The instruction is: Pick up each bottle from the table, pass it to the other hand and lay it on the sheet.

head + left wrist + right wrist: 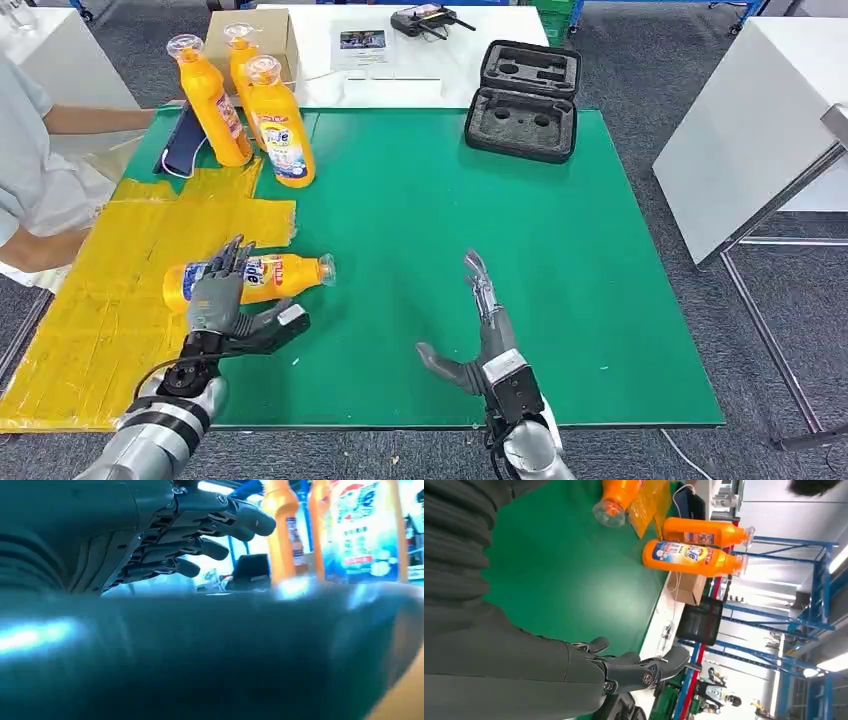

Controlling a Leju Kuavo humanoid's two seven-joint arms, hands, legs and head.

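An orange bottle (272,276) lies on its side, its base end on the yellow sheet (120,290) and its clear cap over the green mat (420,230); its cap end (615,501) also shows in the right wrist view. My left hand (222,297) hovers at the bottle's base end with its fingers (210,527) spread and holding nothing. My right hand (482,335) is open over the mat's front middle, fingers straight. Three more orange bottles (280,125) stand at the back left, seen also from the left wrist (362,530) and the right wrist (694,557).
A person's arm and pale sleeve (30,170) reach in at the left edge. A dark blue object (183,145) lies by the standing bottles. An open black foam case (525,100) sits at the back right, with a cardboard box (262,40) behind the bottles. A white table (750,120) stands to the right.
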